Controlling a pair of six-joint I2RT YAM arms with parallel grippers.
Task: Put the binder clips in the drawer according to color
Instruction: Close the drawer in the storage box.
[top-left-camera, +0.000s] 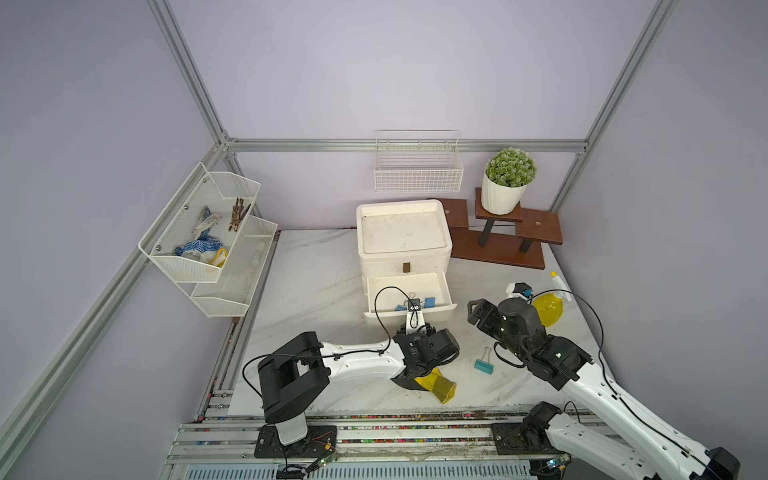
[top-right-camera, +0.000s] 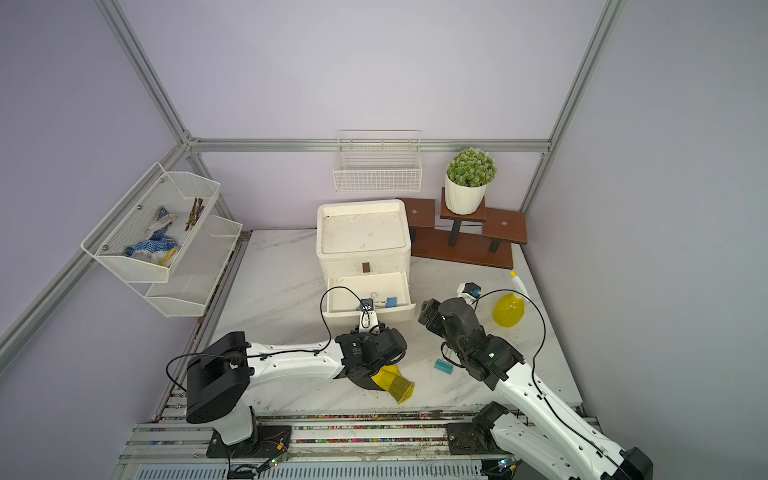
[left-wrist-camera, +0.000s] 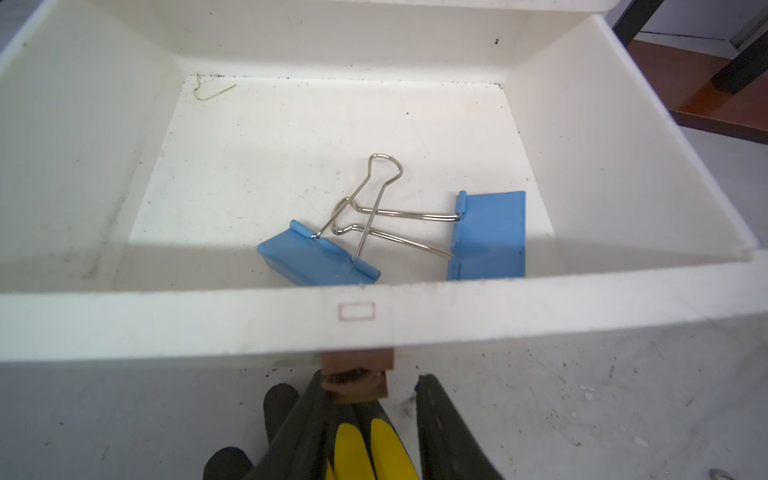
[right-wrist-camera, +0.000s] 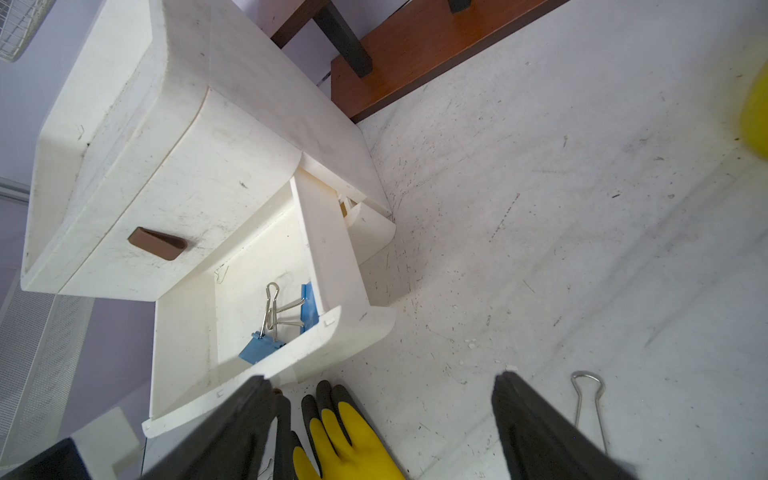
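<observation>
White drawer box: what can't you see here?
- White plastic top drawer, brown handle: shut front hides its inside, every view.
- Yellow-and-black rubber glove: top views, the left arm covers its fingers.
- Teal binder clip: right wrist view, only its wire handle shows; right claw finger or edge hides the body.

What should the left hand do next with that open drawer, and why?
Probably close the left hand on the brown handle and push the open drawer shut. Its fingers flank the handle, with a gap on one side, and both blue clips already lie inside. A teal clip lies on the table, not yet sorted.
</observation>
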